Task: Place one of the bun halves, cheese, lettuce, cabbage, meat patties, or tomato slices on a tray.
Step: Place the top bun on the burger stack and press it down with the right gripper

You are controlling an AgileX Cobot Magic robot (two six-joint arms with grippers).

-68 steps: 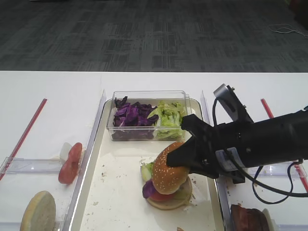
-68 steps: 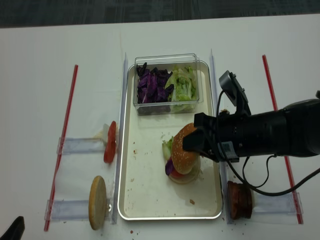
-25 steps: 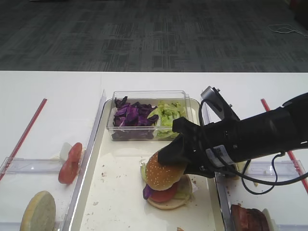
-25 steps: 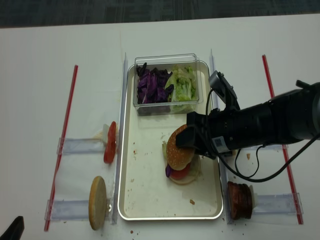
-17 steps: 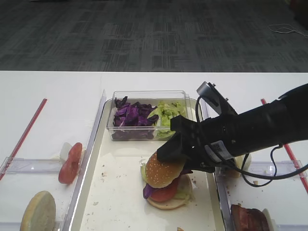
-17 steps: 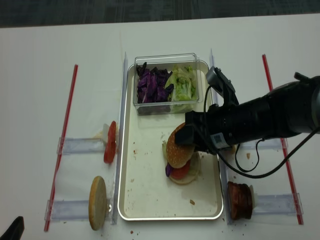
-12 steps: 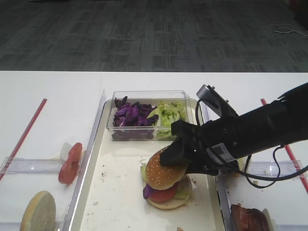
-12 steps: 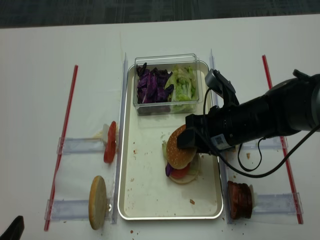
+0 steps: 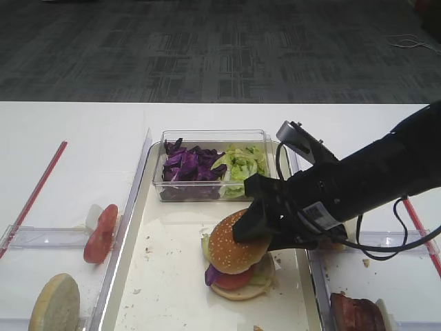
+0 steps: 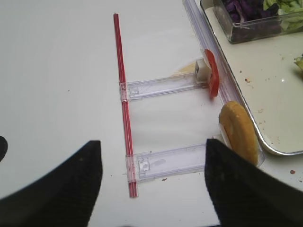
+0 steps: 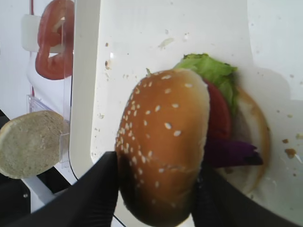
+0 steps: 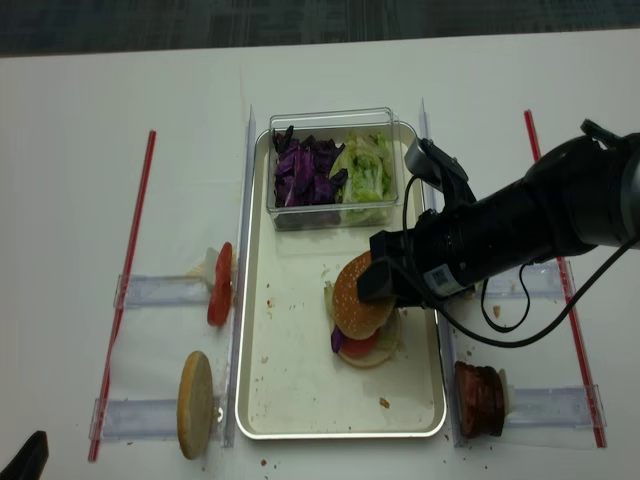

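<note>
Our right gripper (image 11: 156,189) reaches in over the tray (image 9: 158,289) from the right, and its black fingers (image 11: 90,198) stand partly spread on either side of the sesame bun top (image 11: 163,142), one on each flank, pressing against it so that we hold it. The bun top sits tilted on the stack beneath it rather than level: in the wrist view it leans toward the tray's edge, leaving a tomato slice (image 11: 218,116), a fringe of lettuce (image 11: 208,68), a strip of purple cabbage (image 11: 232,153) and the pale bottom bun (image 11: 253,137) showing on the far side. The stack stands in the right-hand half of the tray, near its middle along the length, on a surface speckled with crumbs. At the tray's far end a clear tub (image 12: 330,168) holds more cabbage on the left and more lettuce on the right. On the counter (image 12: 70,150) left of the tray, a tomato slice and a pale flat bun disc (image 12: 196,404) each stand on edge in clear holders (image 10: 161,87); right of the tray, meat patties (image 12: 480,399) stand in another. Our left fingers (image 10: 57,189) appear only as two dark blurred shapes spread well apart above bare counter, holding nothing.
</note>
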